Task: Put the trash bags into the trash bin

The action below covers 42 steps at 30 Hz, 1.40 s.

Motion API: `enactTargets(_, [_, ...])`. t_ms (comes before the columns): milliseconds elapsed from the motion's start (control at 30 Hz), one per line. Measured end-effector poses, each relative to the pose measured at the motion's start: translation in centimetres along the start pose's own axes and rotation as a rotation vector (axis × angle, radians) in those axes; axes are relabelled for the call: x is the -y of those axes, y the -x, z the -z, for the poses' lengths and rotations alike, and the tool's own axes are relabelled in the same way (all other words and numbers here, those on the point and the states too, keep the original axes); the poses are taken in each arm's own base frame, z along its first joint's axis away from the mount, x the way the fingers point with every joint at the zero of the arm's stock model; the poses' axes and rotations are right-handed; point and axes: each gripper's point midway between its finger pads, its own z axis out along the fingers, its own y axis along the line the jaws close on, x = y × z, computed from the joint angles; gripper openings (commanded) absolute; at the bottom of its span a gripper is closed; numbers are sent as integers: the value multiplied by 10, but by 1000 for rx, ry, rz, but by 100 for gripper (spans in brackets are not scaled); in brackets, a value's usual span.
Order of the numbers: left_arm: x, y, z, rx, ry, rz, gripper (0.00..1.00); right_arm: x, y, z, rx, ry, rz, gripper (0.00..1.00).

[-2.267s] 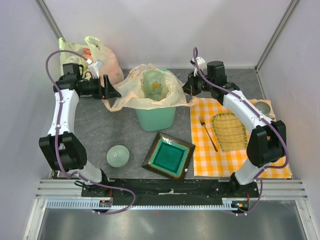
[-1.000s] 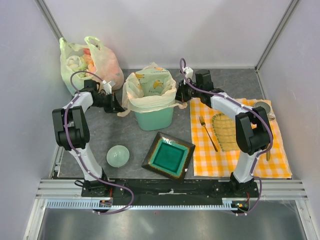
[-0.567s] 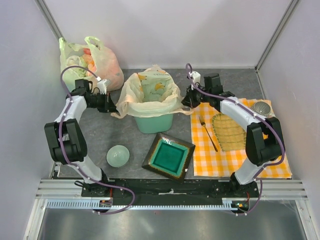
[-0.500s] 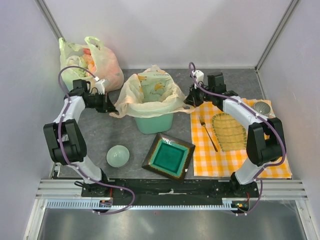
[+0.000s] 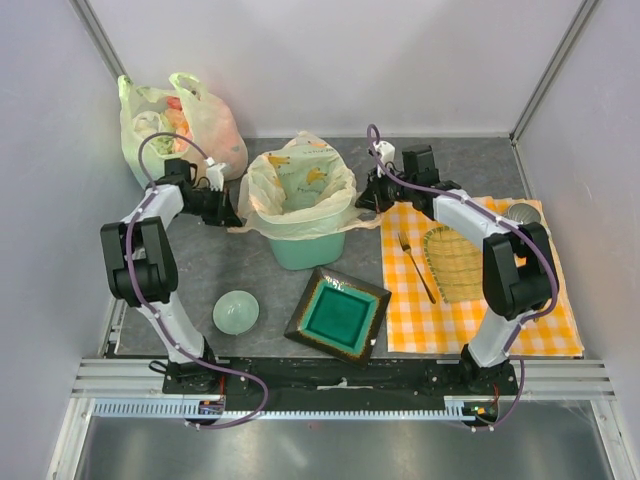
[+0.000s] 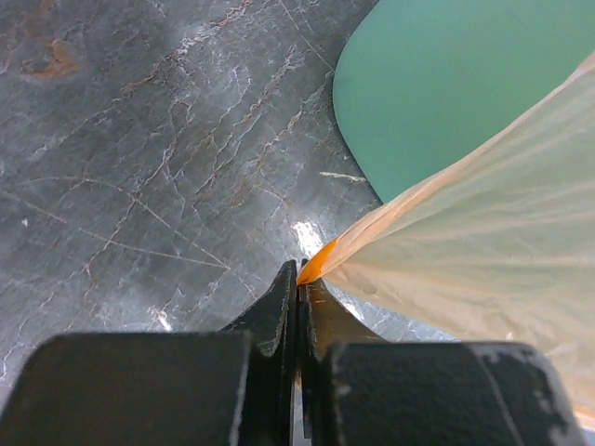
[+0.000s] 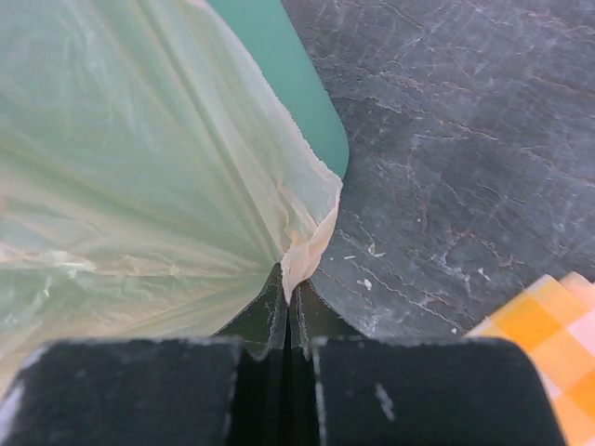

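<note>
Top external: left claw, right claw closed tight on opposite trash bag edges.

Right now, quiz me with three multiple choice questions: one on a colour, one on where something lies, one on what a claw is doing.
1. The bin is: A mint green; B red; C black.
2. The fork lies: A in the bin; B on the checked cloth; C on the floor.
3. The left claw is: A wide open; B gripping the fork; C shut on the bag's edge.
Answers: A, its wall shows mint green; B, it rests on the orange check; C, the wrist view shows it pinching the plastic.
</note>
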Motion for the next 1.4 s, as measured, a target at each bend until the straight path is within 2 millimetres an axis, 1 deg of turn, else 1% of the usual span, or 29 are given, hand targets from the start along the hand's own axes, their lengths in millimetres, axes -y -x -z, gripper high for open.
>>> enactTargets(67, [2,-2,-9,-30,10,-17,2,-1,1,-7,1,14,-20,0])
enactTargets(200, [2,-6,-19,-72,42,-38,2,-1,0,-15,1,27,-27,0])
enactTargets(333, [1,-8,-21,-82,56,-39,2,-3,-2,-19,4,53,-23,0])
enactTargets(367, [0,-7,-20,-81,56,-39,5,-3,-2,-20,5,55,-22,0])
enactTargets(400, [1,-7,-19,-78,57,-39,11,-4,-2,-19,5,57,-22,11])
enactTargets(433, [1,-7,-17,-76,58,-39,28,-4,-1,-19,6,61,-23,17])
enactTargets(467, [2,-5,-14,-71,64,-41,37,-5,-2,-19,4,63,-26,23])
enactTargets(500, [0,-2,-8,-63,88,-51,43,-6,-2,-18,2,63,-24,31])
enactTargets(533, [-2,-1,-5,-59,96,-53,53,-6,-2,-17,-3,60,-29,34])
enactTargets(567, [-2,2,2,-50,112,-53,56,-6,-4,-15,-10,57,-35,35])
enactTargets(600, [-3,6,10,-41,128,-54,59,-5,-5,-12,-17,47,-41,40])
enactTargets(667, [-2,22,27,-6,155,-71,64,-6,-6,-4,-34,36,-56,45])
enactTargets(700, [0,34,38,22,169,-85,69,-6,-6,-1,-36,31,-61,48])
enactTargets(767, [7,61,62,90,196,-130,69,-6,-4,8,-41,14,-72,50])
enactTargets(800, [13,74,73,123,207,-156,69,-5,-3,12,-41,4,-76,54])
enactTargets(867, [28,95,96,185,225,-211,69,-2,1,20,-36,-11,-82,58])
enactTargets(967, [44,107,114,235,220,-262,69,5,10,28,-19,-34,-99,66])
enactTargets(1000, [50,109,117,249,206,-272,69,8,14,30,-10,-39,-104,70])
enactTargets(1067, [58,115,121,271,176,-284,70,11,24,35,9,-49,-112,73])
enactTargets(1100, [63,122,123,287,154,-291,70,13,31,37,21,-54,-112,78])
enactTargets(1133, [67,132,126,305,135,-293,70,14,38,40,34,-58,-116,80])
enactTargets(1167, [72,148,130,331,118,-304,70,14,45,42,47,-59,-118,82])
enactTargets(1233, [79,186,139,394,99,-348,72,11,63,47,81,-55,-115,85])
enactTargets(1267, [84,211,144,432,89,-377,73,8,71,50,99,-51,-112,86])
enactTargets(1333, [97,259,150,513,62,-447,75,-3,85,56,130,-28,-94,86])
enactTargets(1400, [109,287,144,559,32,-495,77,-20,95,61,149,1,-45,86])
